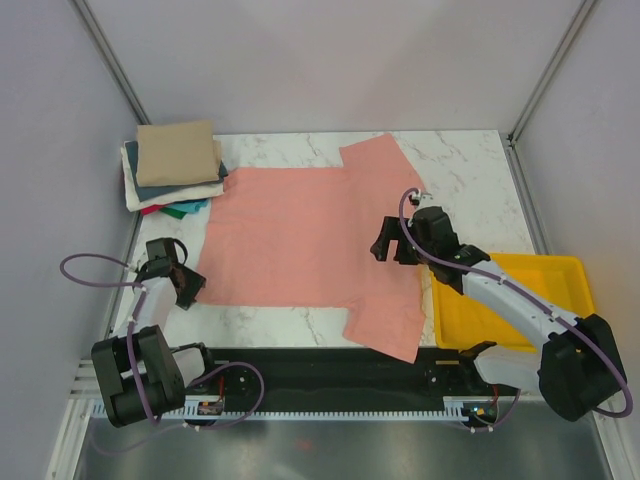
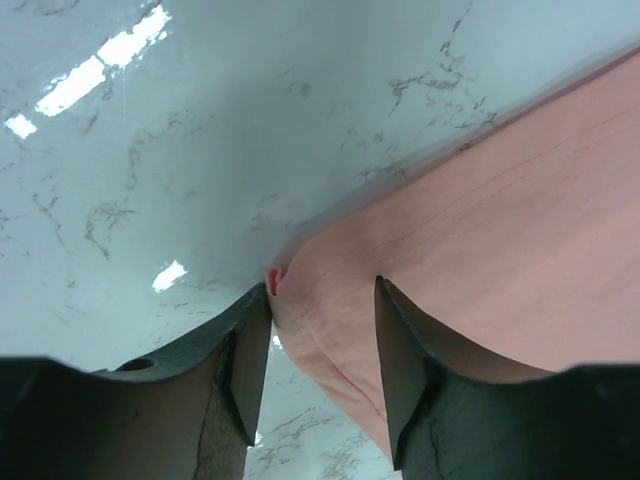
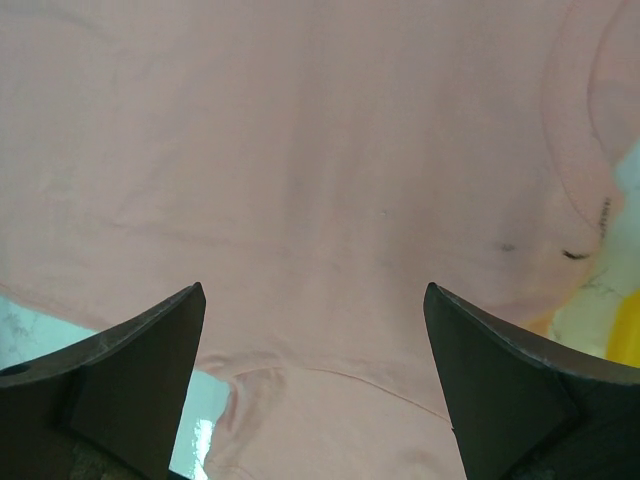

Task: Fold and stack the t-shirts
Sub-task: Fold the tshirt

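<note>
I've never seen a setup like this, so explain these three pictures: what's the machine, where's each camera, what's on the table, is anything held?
Two robot arms with two-finger pincers. One camera looks from above; one rides each wrist. On the white marble table lie a large salmon-pink cloth t-shirt spread flat, a stack of folded t-shirts, and a yellow plastic tray. The left pincer straddles the shirt's corner, unclamped; the right pincer hangs open above it. Nothing is held.

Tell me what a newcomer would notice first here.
The large salmon-pink cloth t-shirt lies spread flat across the middle of the white marble table. Next, the stack of folded t-shirts, tan on top, at the far left corner, and the left gripper straddling the pink shirt's near-left corner.
</note>
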Controlling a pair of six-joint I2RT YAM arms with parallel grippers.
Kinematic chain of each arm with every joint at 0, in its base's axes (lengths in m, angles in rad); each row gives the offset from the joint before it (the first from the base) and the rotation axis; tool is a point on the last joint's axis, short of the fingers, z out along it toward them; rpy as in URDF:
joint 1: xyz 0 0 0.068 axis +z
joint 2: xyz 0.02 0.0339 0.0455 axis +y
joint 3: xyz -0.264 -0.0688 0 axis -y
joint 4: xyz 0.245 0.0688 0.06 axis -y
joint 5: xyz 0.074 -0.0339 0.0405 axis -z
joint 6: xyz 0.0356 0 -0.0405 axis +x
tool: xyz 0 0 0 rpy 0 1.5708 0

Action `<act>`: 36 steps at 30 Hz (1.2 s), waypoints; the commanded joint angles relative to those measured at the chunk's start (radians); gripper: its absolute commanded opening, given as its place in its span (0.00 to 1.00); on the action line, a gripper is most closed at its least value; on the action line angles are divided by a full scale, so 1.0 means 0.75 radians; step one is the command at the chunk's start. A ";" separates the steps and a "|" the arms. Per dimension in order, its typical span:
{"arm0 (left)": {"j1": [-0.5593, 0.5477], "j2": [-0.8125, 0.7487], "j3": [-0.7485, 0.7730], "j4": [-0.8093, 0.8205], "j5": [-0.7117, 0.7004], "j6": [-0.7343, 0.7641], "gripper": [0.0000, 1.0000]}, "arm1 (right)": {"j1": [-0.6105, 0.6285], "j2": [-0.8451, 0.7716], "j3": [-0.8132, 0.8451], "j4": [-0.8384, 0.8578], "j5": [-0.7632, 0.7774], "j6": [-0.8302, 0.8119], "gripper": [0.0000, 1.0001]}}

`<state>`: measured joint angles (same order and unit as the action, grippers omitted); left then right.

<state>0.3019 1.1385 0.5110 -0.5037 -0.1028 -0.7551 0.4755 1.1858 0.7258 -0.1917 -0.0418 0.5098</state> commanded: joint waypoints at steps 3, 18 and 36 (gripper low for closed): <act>0.004 0.020 -0.072 0.172 0.006 -0.024 0.40 | 0.006 -0.063 -0.039 -0.178 0.272 0.152 0.98; 0.002 -0.072 -0.129 0.265 0.090 0.013 0.02 | 0.576 -0.209 -0.209 -0.611 0.483 0.608 0.91; -0.016 -0.115 -0.150 0.301 0.131 0.029 0.02 | 1.374 0.137 -0.107 -1.025 0.712 1.253 0.76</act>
<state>0.2939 1.0664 0.4026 -0.3099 -0.0174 -0.7544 1.4994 1.2579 0.6201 -0.9062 0.4328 1.3895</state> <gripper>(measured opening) 0.037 0.763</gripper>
